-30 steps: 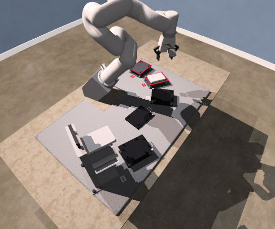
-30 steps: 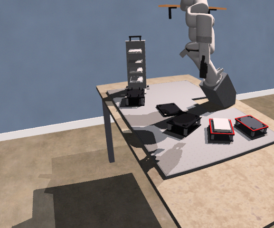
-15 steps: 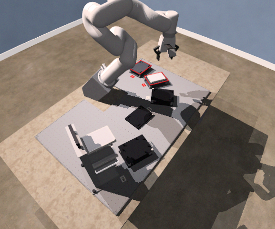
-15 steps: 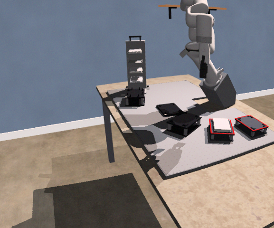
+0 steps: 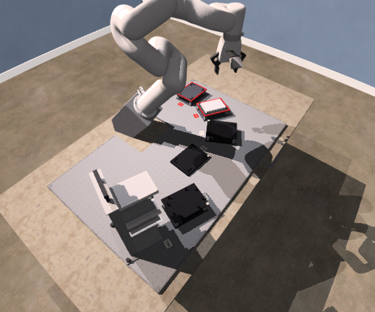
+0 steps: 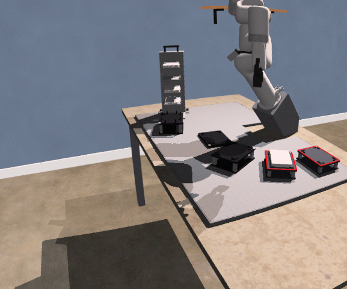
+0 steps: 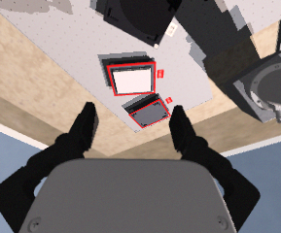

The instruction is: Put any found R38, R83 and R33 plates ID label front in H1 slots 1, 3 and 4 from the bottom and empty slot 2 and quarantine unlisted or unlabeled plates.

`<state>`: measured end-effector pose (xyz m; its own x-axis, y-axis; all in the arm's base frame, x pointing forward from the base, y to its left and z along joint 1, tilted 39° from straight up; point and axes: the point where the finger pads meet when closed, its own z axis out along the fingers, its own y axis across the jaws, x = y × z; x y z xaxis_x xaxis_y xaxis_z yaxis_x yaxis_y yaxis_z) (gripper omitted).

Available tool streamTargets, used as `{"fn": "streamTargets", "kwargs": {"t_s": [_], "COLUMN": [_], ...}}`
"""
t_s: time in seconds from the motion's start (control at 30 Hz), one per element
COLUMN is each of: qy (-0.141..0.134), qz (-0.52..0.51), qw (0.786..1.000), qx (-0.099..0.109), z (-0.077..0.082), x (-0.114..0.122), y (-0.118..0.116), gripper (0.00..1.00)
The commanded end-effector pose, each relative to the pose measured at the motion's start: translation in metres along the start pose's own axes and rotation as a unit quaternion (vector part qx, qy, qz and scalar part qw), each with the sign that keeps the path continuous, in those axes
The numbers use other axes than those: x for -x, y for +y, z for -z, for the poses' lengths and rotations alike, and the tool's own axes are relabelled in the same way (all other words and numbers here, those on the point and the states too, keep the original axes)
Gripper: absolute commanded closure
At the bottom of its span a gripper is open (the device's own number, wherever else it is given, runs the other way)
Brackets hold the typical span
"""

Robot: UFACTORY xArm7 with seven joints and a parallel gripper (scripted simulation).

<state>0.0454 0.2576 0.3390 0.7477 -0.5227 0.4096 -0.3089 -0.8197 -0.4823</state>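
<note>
The plate hotel H1 (image 5: pixel 127 201) stands at the near left of the deck; in the exterior view it (image 6: pixel 171 82) is a tall rack with white plates on several shelves, and their labels are too small to read. A white plate (image 5: pixel 213 106) sits in one red-framed quarantine nest and also shows in the exterior view (image 6: pixel 279 158) and in the wrist view (image 7: pixel 131 80). The other red-framed nest (image 5: pixel 191 91) (image 7: pixel 150 114) is empty. My gripper (image 5: pixel 227 65) (image 7: pixel 134 113) is open and empty, high above the two quarantine nests.
An empty black raised nest (image 5: pixel 184 205) stands in front of the hotel. Another raised black nest (image 5: pixel 221 131) and a low flat black nest (image 5: pixel 190 159) lie mid-deck, both empty. The arm's base (image 5: pixel 130 119) stands at the deck's back edge.
</note>
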Motion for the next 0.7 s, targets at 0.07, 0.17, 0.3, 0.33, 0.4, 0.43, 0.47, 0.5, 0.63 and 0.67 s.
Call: {"fn": "streamTargets", "kwargs": {"t_s": [0.07,0.17,0.3,0.33,0.4,0.43,0.47,0.5,0.63,0.67], "qy": [0.0,0.0,0.0,0.0,0.0,0.0,0.0,0.0,0.0,0.0], "qz": [0.0,0.0,0.0,0.0,0.0,0.0,0.0,0.0,0.0,0.0], "qw": [1.0,1.0,1.0,1.0,1.0,1.0,1.0,1.0,1.0,1.0], "qx": [-0.001,-0.001,-0.001,-0.001,-0.001,-0.001,-0.001,-0.001,-0.001,-0.001], "z": [0.014,0.024,0.037,0.04,0.047,0.05,0.054,0.057,0.064,0.067], "x": [0.0,0.0,0.0,0.0,0.0,0.0,0.0,0.0,0.0,0.0], "y": [-0.001,0.0,0.0,0.0,0.0,0.0,0.0,0.0,0.0,0.0], "gripper": [0.0,0.0,0.0,0.0,0.0,0.0,0.0,0.0,0.0,0.0]}}
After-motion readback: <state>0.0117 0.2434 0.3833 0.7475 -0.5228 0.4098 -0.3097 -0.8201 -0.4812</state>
